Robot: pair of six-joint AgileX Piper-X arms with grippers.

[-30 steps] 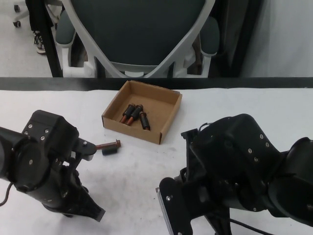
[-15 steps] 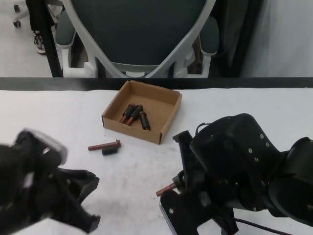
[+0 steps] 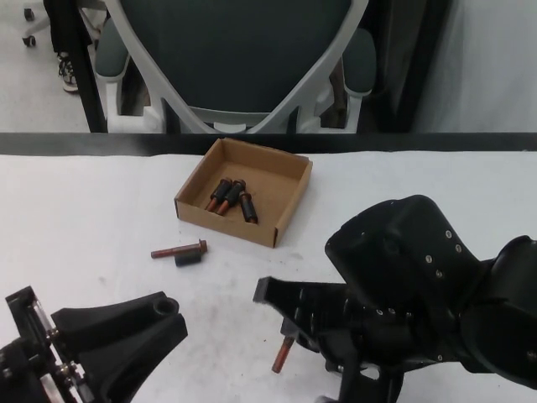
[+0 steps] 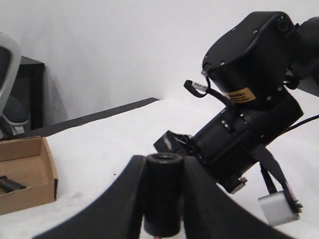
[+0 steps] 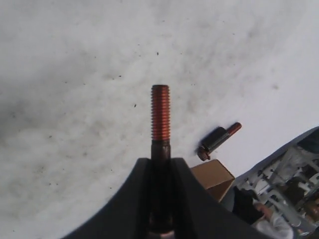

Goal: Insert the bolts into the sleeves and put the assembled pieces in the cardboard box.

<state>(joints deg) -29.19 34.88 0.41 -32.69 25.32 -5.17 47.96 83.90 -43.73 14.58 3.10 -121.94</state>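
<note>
- The bolt (image 5: 160, 112) for this step is in the right claw (image 5: 160, 167), which is closed on its head end. The threaded end stands free in front of the fingers, I think so that it can enter a sleeve.
- The sleeve (image 4: 162, 191) is clamped by its sides in the left claw (image 4: 163, 167). Its open bore is turned upward, which leaves the hole free for the bolt.
- Both claws are over the near part of the table (image 3: 101, 193), and the two parts are apart, not yet joined. The next move probably needs the thread and the bore on one line.
- A second bolt (image 3: 179, 249) lies on the table with a loose sleeve (image 3: 187, 260) just beside it, near the cardboard box (image 3: 226, 222). In my judgement they wait for a later turn.
- Three assembled pieces (image 3: 231, 195) lie inside the box, so the task seems more than half done.
</note>
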